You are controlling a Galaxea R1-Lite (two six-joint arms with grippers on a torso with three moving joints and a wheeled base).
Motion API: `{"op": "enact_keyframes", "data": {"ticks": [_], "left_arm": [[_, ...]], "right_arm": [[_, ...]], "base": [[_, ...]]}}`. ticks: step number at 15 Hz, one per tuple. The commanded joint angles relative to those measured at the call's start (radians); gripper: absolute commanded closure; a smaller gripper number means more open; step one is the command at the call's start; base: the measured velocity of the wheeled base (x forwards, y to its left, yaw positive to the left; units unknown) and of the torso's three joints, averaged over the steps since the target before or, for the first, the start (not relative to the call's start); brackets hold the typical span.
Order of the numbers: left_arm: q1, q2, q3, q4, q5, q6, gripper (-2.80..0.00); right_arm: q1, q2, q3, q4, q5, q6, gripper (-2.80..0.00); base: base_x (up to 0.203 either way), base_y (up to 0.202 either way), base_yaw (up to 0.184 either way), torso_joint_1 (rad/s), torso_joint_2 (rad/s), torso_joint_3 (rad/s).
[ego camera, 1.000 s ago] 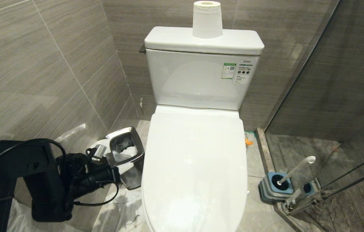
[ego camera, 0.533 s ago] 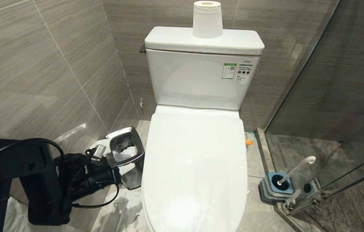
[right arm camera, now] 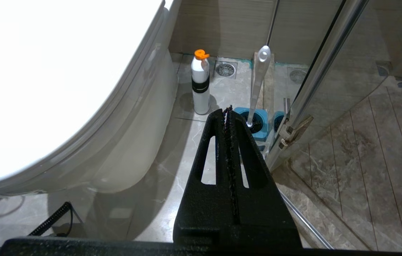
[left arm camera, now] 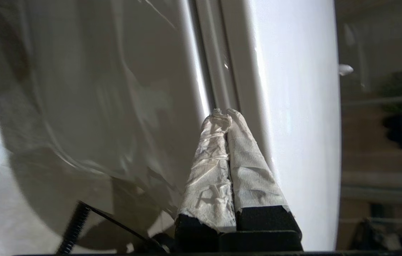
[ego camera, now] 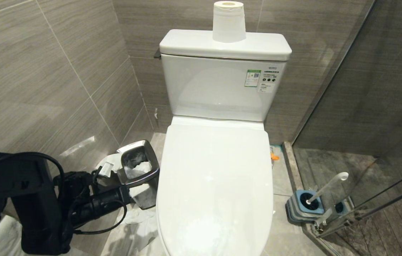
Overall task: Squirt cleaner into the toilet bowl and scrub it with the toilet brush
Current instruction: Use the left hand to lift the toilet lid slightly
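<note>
Head view: a white toilet fills the centre of the frame, its lid (ego camera: 215, 185) shut flat over the toilet bowl (right arm camera: 129, 142), so the bowl's inside is hidden. A paper roll (ego camera: 229, 21) stands on the cistern at top centre. At lower left, the black left arm reaches toward the toilet's side, beside a steel-rimmed bin (ego camera: 138, 167).

In the left wrist view the left hand (left arm camera: 226, 113) is closed, its tape-wrapped fingertips (left arm camera: 243, 160) pressed together and pointing at the seam under the lid's edge; whether they touch it is hard to judge.

The step in hand looks like raising the lid. To do it well, the closed tips should slide under the lid's rim alone, not the seat too, then lift in an arc about the hinge.

At lower right of the head view the toilet brush (ego camera: 327, 186) leans in its blue holder (ego camera: 302, 208). In the right wrist view the right hand (right arm camera: 228, 111) is closed and empty, and a white bottle (right arm camera: 200, 85) with an orange cap, likely the cleaner, stands on the floor beside the toilet.
</note>
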Motion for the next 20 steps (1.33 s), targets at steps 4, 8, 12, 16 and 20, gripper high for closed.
{"op": "enact_keyframes", "data": {"ticks": [4, 8, 12, 16, 20], "left_arm": [[0.032, 0.004, 0.044, -0.011, -0.228, -0.004, 0.00], [0.069, 0.036, 0.060, -0.023, -0.321, 0.014, 0.00], [0.069, 0.062, 0.068, -0.060, -0.324, 0.041, -2.80], [0.063, 0.049, 0.120, -0.063, -0.324, 0.046, -2.80], [0.034, 0.027, 0.187, -0.106, -0.338, 0.044, -2.80]], "right_arm": [[0.000, 0.000, 0.000, -0.001, -0.001, 0.000, 0.00], [-0.001, 0.000, 0.000, 0.000, -0.001, 0.002, 0.00], [0.000, 0.000, 0.000, -0.001, 0.000, 0.000, 0.00], [0.000, 0.000, 0.000, -0.001, -0.001, 0.000, 0.00], [0.000, 0.000, 0.000, -0.001, 0.000, 0.001, 0.00]], "base": [[0.000, 0.000, 0.000, 0.000, 0.00, 0.000], [0.000, 0.000, 0.000, 0.000, 0.00, 0.000], [0.000, 0.000, 0.000, 0.000, 0.00, 0.000], [0.000, 0.000, 0.000, 0.000, 0.00, 0.000], [0.000, 0.000, 0.000, 0.000, 0.00, 0.000]]}}
